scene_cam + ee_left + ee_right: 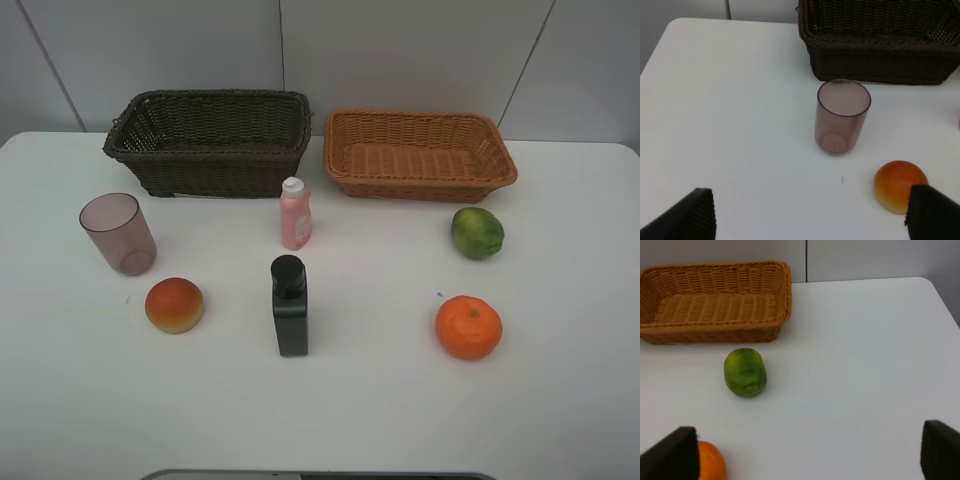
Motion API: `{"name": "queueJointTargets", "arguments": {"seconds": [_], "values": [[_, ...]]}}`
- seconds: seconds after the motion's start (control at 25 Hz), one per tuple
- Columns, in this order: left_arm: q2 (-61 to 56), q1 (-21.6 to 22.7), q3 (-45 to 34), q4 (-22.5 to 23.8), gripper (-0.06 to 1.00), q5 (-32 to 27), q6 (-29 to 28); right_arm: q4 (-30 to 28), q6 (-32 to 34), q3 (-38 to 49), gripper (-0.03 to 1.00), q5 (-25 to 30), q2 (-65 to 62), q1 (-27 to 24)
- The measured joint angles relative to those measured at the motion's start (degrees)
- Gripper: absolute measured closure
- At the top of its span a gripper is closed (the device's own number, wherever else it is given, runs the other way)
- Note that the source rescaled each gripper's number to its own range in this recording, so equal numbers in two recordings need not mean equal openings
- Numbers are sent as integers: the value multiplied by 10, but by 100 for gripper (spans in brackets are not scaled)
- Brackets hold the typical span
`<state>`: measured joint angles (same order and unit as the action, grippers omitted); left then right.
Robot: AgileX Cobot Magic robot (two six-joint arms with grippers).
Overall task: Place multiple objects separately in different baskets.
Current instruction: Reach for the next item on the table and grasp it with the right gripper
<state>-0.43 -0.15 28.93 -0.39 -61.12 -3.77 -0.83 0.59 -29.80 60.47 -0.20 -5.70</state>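
On the white table stand a translucent purple cup (119,233) (842,116), a red-orange round fruit (174,305) (900,185), a pink white-capped bottle (295,214) and a black rectangular bottle (290,305). A green lime (477,232) (745,372) and an orange (468,327) (710,462) lie to the right. Behind them sit the dark brown basket (210,142) (880,60) and the light orange-tan basket (418,156) (715,305), both empty. My left gripper (810,202) hangs open short of the cup and fruit. My right gripper (810,442) is open short of the lime. Neither arm shows in the exterior high view.
The table's rear edge (60,135) meets a pale wall behind the baskets. Its left edge (655,55) and right corner (935,287) show in the wrist views. A grey strip (320,475) lines the front edge.
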Motion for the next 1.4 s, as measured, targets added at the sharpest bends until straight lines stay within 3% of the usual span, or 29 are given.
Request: {"name": "queueJointTargets", "arguments": {"seconds": [1.4], "values": [[0,0,0,0,-3,0,0,0,0,0,9,0,0,0]]}}
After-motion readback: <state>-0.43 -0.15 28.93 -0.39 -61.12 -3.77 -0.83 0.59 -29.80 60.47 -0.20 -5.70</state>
